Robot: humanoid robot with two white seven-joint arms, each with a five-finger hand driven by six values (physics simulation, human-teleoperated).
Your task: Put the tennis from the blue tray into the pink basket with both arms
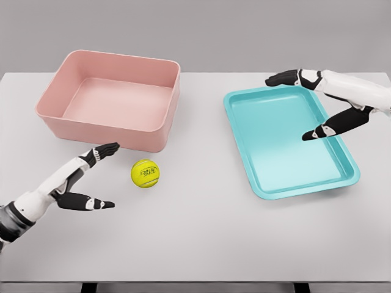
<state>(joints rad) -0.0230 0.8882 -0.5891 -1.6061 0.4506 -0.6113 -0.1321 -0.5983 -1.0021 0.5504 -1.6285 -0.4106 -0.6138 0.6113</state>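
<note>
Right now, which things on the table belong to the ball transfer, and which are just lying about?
Part of the job:
tennis ball, on the table in front of the basket, outside the tray
blue tray, holding nothing
pink basket, holding nothing
left hand, open beside the ball
right hand, open over the tray

Lying about:
nothing else besides the table

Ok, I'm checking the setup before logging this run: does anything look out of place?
Yes. The tennis ball lies on the bare table, just in front of the pink basket, not in the blue tray and not in the basket. Both are empty.
</note>
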